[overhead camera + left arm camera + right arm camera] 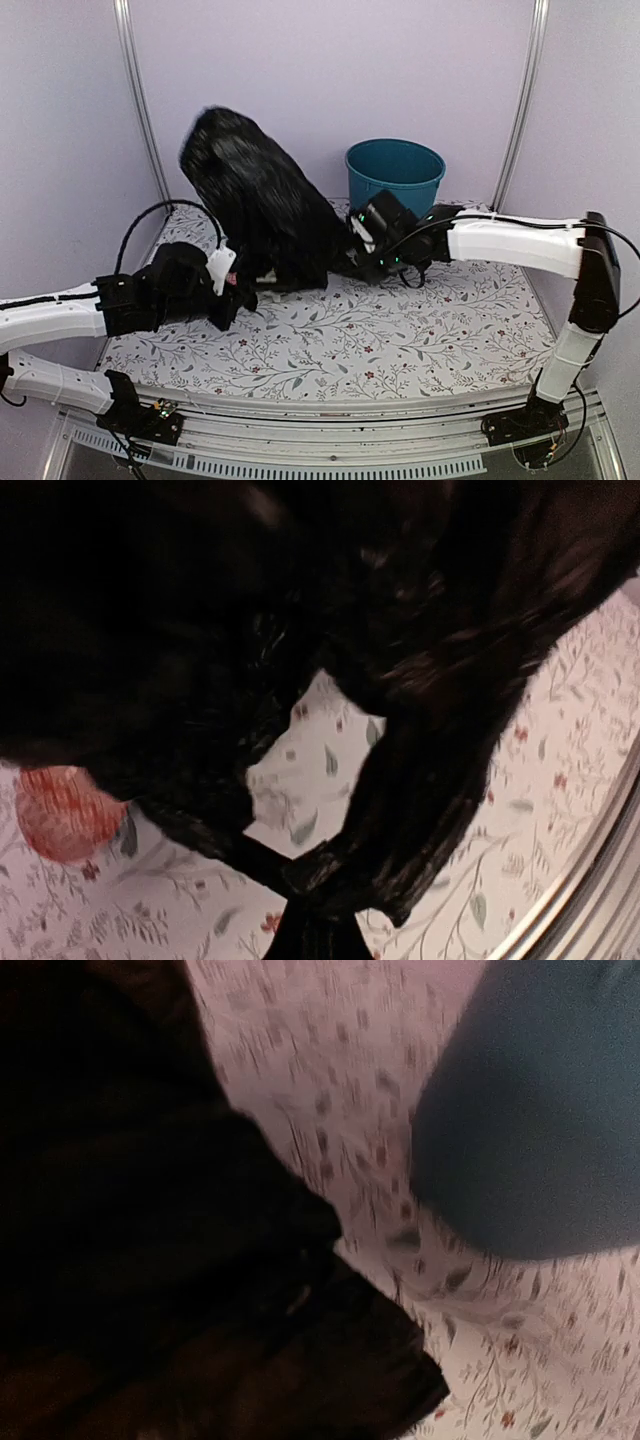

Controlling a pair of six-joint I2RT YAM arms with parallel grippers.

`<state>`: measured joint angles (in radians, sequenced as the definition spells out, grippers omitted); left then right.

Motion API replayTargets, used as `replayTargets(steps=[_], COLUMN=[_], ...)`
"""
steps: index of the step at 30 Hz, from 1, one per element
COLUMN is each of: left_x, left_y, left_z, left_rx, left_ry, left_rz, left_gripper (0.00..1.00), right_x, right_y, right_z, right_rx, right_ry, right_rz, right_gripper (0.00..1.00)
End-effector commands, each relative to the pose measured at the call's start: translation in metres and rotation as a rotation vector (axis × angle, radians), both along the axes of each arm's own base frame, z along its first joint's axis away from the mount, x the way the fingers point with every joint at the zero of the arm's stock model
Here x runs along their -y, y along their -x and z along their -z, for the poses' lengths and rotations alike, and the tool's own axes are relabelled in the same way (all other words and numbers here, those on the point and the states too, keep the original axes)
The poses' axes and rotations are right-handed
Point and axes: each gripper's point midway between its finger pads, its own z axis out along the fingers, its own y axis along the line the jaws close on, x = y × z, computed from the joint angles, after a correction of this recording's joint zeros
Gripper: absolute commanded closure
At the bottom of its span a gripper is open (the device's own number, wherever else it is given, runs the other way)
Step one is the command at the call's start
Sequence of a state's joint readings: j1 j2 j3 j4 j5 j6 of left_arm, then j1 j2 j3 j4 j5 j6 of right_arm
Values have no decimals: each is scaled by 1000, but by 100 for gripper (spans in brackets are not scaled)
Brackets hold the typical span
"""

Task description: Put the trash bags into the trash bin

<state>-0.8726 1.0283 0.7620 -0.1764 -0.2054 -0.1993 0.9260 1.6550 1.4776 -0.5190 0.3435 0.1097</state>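
Top external view: the trash bag (255, 205) is ballooning upright at table centre, and the trash bin (393, 175) is standing apart at its 2 o'clock. My left gripper (228, 272) is clamping the bag's 7 o'clock corner, and my right gripper (362, 232), closed, seems to be pinching its 3 o'clock edge. I judge the floppy film risks snagging the rim and tipping the bin, or slipping free. Floral cloth is covering the table (400, 340); lilac walls (330, 70) are enclosing it.

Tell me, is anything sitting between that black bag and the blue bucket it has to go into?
Nothing visible. Only bare flowered tablecloth lies between the black bag and the teal bucket; the right gripper sits at the bag's edge.
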Motion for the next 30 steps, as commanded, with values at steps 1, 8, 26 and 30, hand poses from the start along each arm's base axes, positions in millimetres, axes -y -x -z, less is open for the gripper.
replayTargets(steps=[1, 8, 26, 30], left_x=[-19, -19, 16, 13], left_y=[44, 42, -4, -45], left_z=[-38, -130, -121, -102], left_rx=[-28, 115, -90, -184], left_ry=[174, 221, 302, 309], left_rz=[-20, 9, -71, -129], left_gripper=[100, 100, 100, 100], right_x=[45, -18, 18, 24], right_y=[64, 119, 26, -10], right_z=[68, -126, -114, -97], right_rx=[-299, -26, -137, -139], right_ry=[149, -429, -464, -425], right_rz=[129, -273, 101, 173], right_gripper=[99, 99, 99, 99])
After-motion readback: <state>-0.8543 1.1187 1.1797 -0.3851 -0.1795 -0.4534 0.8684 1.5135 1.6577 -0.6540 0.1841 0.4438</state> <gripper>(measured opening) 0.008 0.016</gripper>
